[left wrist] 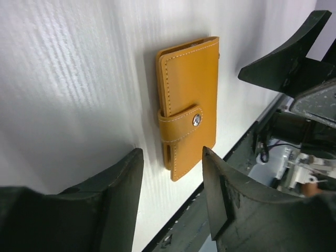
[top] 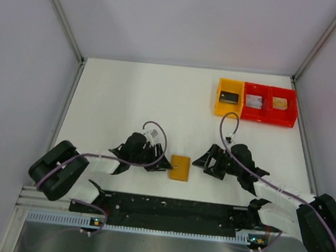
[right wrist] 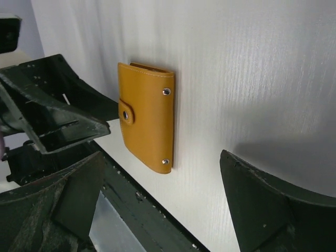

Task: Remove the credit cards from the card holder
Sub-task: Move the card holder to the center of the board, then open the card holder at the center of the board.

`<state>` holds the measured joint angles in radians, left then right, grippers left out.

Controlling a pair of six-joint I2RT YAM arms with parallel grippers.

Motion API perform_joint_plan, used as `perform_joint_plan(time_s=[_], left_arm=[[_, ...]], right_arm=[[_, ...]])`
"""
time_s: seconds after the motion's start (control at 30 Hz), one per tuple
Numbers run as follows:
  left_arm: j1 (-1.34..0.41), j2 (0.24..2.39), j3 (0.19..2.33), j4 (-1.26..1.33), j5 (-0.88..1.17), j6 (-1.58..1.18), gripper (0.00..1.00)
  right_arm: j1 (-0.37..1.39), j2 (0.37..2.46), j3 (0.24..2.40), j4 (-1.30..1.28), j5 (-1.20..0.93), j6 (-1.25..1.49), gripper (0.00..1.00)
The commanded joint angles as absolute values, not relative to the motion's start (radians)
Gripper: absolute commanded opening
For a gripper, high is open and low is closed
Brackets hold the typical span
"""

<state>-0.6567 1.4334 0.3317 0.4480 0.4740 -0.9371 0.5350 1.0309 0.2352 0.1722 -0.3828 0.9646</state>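
Note:
The card holder [top: 180, 167] is a tan-orange wallet lying flat and snapped shut on the white table, close to the near edge and between my two grippers. The left wrist view shows the card holder [left wrist: 189, 100] with its strap and silver snap fastened. From the right wrist, the card holder [right wrist: 147, 123] shows its back with two rivets. The credit cards are hidden inside it. My left gripper [top: 164, 164] [left wrist: 171, 152] is open just left of it, holding nothing. On the other side, my right gripper [top: 203, 164] [right wrist: 160, 155] stands wide open and apart from it.
A yellow tray [top: 229, 98] and a red double tray [top: 269, 104] at the back right hold small black, silver and tan rectangles. The black rail [top: 165, 207] runs along the near table edge. Pale walls enclose the table on three sides.

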Motion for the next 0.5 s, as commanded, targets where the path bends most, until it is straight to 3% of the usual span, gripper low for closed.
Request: perform_joint_plan(time_s=[0.0,0.17,0.33,0.47], left_arm=[[-0.669,1.297,0.371,0.238,0.324,-0.847,0.56],[-0.687,1.247,0.465,0.085,0.241,-0.767,0.57],[-0.707,1.337,0.505,0.101,0.249,-0.767,0.43],[-0.741,1.394,0.515,0.126,0.242,-0.781,0.39]], right_arm=[[0.568,1.12,0.242,0.302,-0.356,0.966,0.88],[0.598,1.236,0.258,0.388,-0.362,0.988,0.87],[0.617,1.321,0.278,0.403,-0.359,0.989,0.83],[0.626,1.341,0.281,0.359,-0.334,0.982,0.81]])
